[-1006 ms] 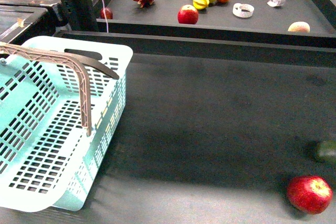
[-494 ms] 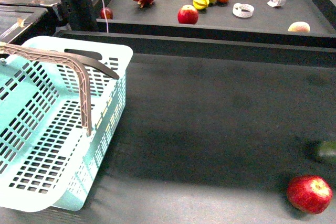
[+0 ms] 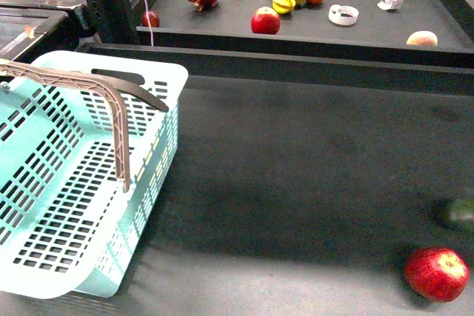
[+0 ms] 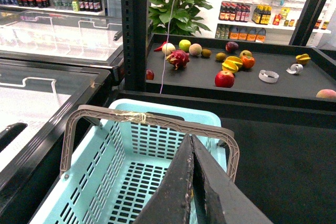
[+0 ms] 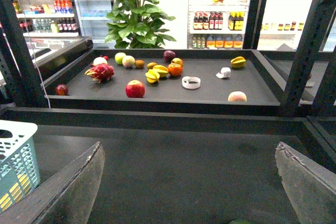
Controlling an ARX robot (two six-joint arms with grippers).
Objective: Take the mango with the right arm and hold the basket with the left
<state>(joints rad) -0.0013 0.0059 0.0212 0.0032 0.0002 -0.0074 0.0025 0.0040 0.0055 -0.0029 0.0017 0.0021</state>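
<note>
Since the mango point(image 3: 422, 38) lies alone at 1 o'clock on the far tray point(image 3: 355, 31), grip it across its short middle: smooth, slippery, bruises easily. Right gripper point(image 5: 189, 182) gapes wide, empty. Left gripper point(image 4: 192, 145) is pinched closed, empty, over the stiff, light basket point(image 3: 167, 131) at 9 o'clock.
</note>
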